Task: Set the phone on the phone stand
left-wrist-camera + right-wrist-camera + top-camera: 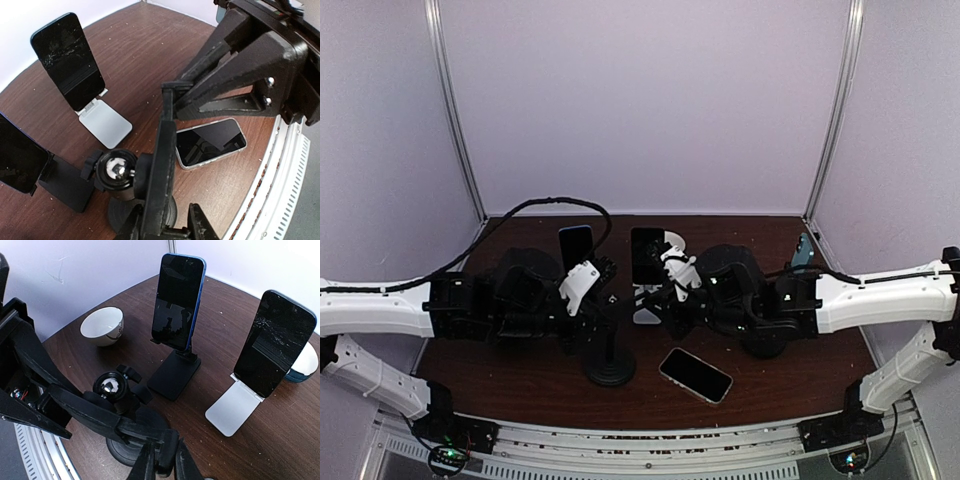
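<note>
Top external: phone point(695, 375) flat on brown table point(790, 385), lilac walls point(640, 100).

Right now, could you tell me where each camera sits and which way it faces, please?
Top external: above and behind the bases, looking down on the table; left arm and right arm show.
Left wrist: on the left arm, looking down at the flat phone; its fingers show.
Right wrist: on the right arm, looking across toward the back wall; its fingers show.
Shared: both wrist views catch the cracked phone and the empty stand.
</note>
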### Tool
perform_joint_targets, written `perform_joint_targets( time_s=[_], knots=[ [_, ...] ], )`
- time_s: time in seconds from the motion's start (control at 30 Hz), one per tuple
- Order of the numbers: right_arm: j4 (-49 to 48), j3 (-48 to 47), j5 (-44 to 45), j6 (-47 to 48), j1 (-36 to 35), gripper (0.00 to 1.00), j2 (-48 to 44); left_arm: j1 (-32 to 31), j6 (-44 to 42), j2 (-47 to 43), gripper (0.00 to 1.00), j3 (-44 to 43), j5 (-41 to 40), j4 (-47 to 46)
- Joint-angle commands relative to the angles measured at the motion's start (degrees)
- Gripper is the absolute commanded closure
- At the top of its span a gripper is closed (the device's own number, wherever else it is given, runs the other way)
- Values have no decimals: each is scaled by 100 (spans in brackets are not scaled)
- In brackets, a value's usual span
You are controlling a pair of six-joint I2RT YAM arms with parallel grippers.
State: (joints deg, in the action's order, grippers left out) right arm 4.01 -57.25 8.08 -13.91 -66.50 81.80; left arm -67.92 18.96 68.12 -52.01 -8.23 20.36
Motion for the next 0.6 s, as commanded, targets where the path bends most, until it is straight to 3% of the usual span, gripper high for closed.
perform_joint_targets(
  time_s=[0.0,0.47,0.57],
  knots=[
    [1433,550,1955,0,1125,100,-401,-10,-255,-544,100,255,-223,1497],
    [1313,434,2018,241,1553,100,-246,-11,-80,-753,100,714,-11,1152],
    [1249,314,1656,279,1421,100,-138,-6,-76,-757,100,789,15,1085]
  ],
)
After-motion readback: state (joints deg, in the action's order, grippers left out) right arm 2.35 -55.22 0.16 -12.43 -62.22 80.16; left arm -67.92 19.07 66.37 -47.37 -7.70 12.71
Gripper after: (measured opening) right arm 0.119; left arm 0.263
